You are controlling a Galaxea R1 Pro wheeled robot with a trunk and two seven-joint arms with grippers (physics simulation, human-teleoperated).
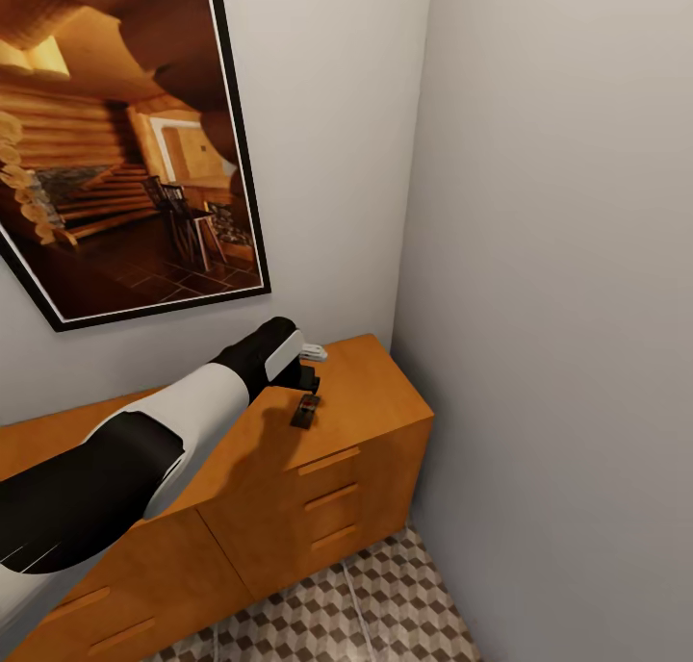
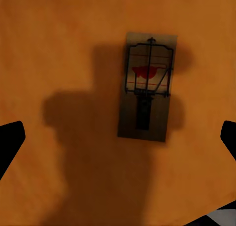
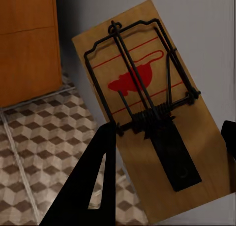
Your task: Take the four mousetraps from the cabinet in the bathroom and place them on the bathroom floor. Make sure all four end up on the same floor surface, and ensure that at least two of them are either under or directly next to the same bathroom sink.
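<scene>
One mousetrap (image 1: 305,411) lies flat on top of the orange-brown cabinet (image 1: 375,393), near its right end. My left gripper (image 1: 308,371) hovers just above and behind it. In the left wrist view this mousetrap (image 2: 146,85) sits between the spread black fingertips (image 2: 10,140), and the left gripper (image 2: 119,136) is open with nothing held. My right gripper (image 3: 169,130) is shut on a second mousetrap (image 3: 152,117), which hangs tilted above the bathroom floor (image 3: 39,152). The bathroom sink is out of view.
A large framed picture (image 1: 125,142) hangs on the wall above the cabinet. A grey side wall (image 1: 558,306) stands close to the cabinet's right end. Patterned floor tiles (image 1: 385,604) lie in front of the drawers (image 1: 327,498).
</scene>
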